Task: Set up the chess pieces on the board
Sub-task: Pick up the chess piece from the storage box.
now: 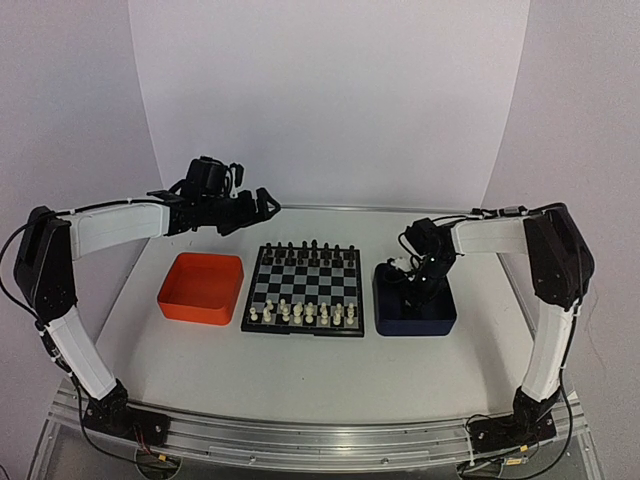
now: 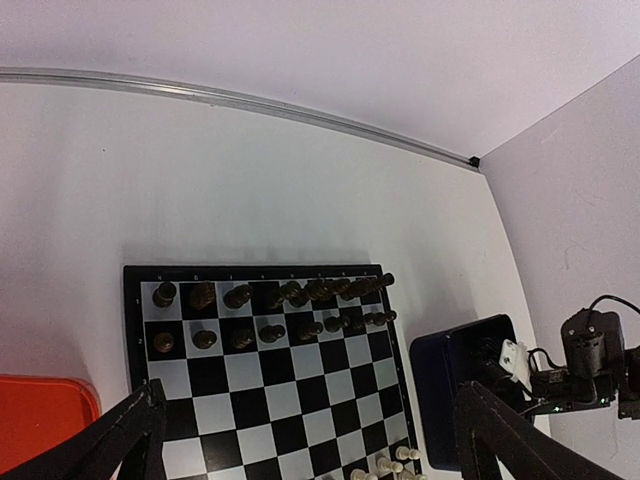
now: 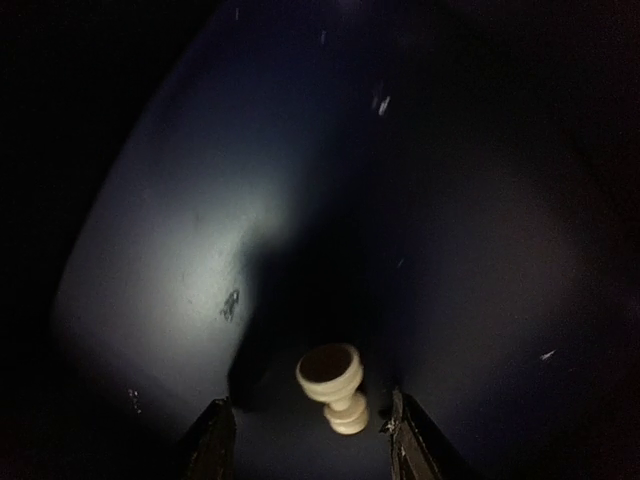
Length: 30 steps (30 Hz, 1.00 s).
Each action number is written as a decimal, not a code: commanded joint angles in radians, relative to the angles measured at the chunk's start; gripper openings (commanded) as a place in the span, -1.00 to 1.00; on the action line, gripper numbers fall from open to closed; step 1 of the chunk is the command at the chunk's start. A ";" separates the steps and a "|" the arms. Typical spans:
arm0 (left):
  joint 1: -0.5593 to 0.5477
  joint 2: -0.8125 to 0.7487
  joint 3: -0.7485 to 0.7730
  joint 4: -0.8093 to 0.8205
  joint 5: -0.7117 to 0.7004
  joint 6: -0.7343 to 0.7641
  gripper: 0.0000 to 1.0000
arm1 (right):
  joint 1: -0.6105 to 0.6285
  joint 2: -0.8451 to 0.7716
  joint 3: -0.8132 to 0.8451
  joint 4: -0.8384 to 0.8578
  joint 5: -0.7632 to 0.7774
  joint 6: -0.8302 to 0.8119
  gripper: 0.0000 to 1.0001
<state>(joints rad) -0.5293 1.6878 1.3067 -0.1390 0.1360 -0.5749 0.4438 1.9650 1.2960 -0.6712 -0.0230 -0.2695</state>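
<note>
The board [image 1: 305, 283] lies at the table's middle. Cream chess pieces [image 1: 300, 313] fill its near two rows and black pieces [image 1: 308, 250] its far two rows. My right gripper [image 1: 408, 290] reaches down into the dark blue tray [image 1: 415, 322]. In the right wrist view the gripper [image 3: 310, 415] is open, with one cream chess piece [image 3: 335, 385] lying on its side on the tray floor [image 3: 180, 250] between the fingers, touching neither. My left gripper [image 1: 265, 203] hangs open above the board's left side. In its wrist view the left gripper [image 2: 308, 390] frames the board [image 2: 270, 390] below.
An orange tray [image 1: 200, 288] sits just left of the board. The blue tray [image 2: 450, 390] stands close against the board's right side. The back wall and a metal rail [image 2: 250, 100] run behind the board.
</note>
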 commanded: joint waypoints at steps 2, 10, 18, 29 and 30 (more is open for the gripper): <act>0.000 -0.012 -0.006 -0.002 -0.013 -0.025 0.99 | 0.002 0.032 0.040 0.053 0.052 -0.035 -0.09; 0.000 -0.008 -0.011 -0.004 -0.016 -0.031 0.99 | 0.002 0.056 0.038 0.078 0.051 -0.032 -0.41; 0.000 -0.005 -0.015 -0.001 -0.005 -0.031 0.99 | 0.002 0.015 0.039 0.127 0.016 0.075 -0.93; -0.051 -0.079 -0.078 0.132 0.070 0.024 0.99 | 0.002 -0.301 0.021 0.198 0.059 0.545 -1.00; -0.064 -0.085 -0.082 0.159 0.075 0.032 0.99 | 0.002 -0.332 0.016 0.206 0.081 0.621 -1.00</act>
<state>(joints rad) -0.5509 1.6740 1.2383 -0.0956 0.1650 -0.5907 0.4438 1.8174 1.3145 -0.5383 0.0080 0.0440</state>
